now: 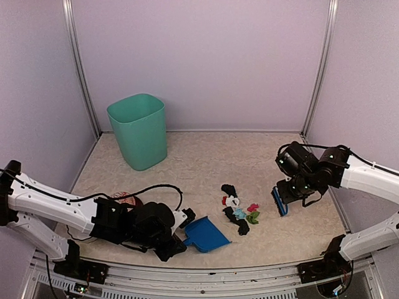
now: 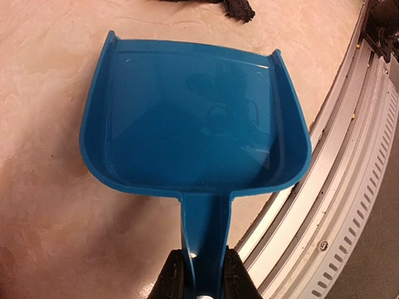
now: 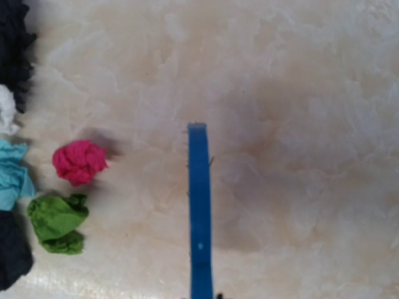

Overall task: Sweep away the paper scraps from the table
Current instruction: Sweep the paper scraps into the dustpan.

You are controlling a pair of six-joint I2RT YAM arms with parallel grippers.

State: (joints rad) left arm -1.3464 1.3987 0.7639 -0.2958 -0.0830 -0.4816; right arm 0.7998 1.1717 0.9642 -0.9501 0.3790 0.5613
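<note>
1. The desk [image 1: 206, 162] is carrying everything, and a green bin [image 1: 138, 131] is standing upright at its far left.
2. The left gripper [image 2: 199, 277] is pinching the handle of the blue dustpan [image 1: 206, 235] between narrowly parted fingers, with the pan lying flat near the front edge.
3. The right gripper [image 1: 290, 191] is clamping tight on the blue brush [image 1: 279, 202].
4. The paper scraps [image 1: 239, 212] are lying clustered mid-desk, between dustpan and brush.

I see paper scraps [image 1: 237, 212] bunched loose on the beige table [image 1: 206, 162], mostly black, some pink, green, teal, white, just left of my right pincer [image 1: 288, 194].
</note>
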